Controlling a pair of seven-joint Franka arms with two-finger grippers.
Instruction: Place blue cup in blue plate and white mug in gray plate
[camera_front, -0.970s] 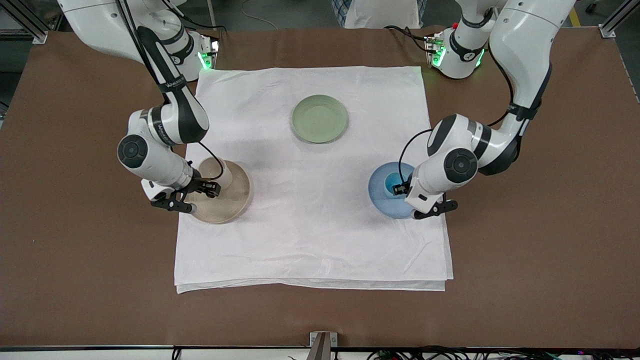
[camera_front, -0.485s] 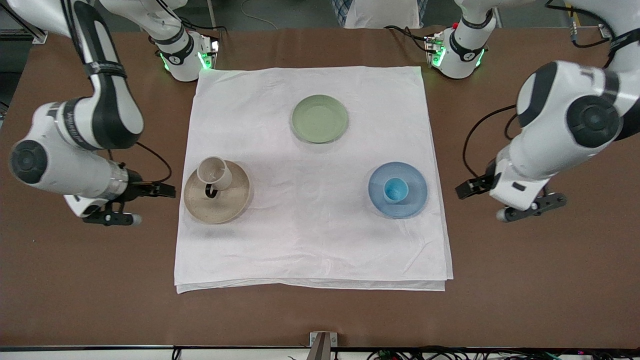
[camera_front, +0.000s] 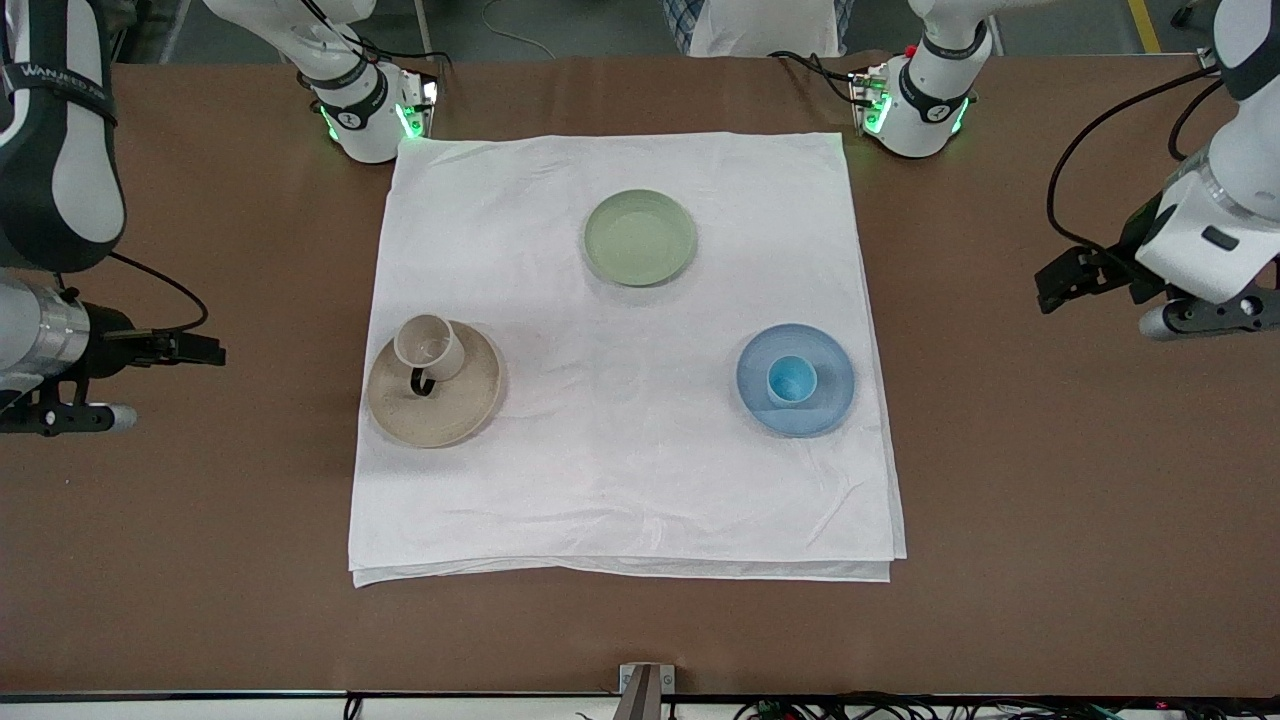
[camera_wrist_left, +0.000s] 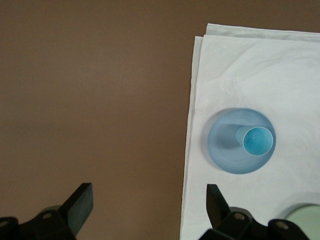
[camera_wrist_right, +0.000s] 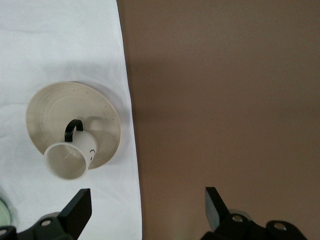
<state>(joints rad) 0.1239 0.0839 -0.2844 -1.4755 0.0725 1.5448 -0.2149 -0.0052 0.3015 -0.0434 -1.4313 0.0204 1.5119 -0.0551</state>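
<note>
Lettering "WANJEED ARM" marks right arm (camera_front: 60, 120); both end effectors, left (camera_wrist_left: 147, 200) and right (camera_wrist_right: 145, 205), gape empty.

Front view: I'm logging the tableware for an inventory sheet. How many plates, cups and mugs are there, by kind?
Plates: 3, namely the blue plate, the gray plate and a green plate
Cups: 1, the blue cup
Mugs: 1, the white mug
Total: 5

Light-blue cup (camera_front: 791, 380) and plate (camera_front: 826, 400); cream mug (camera_front: 428, 345), seemingly ringed beige plate (camera_front: 450, 412).
</note>
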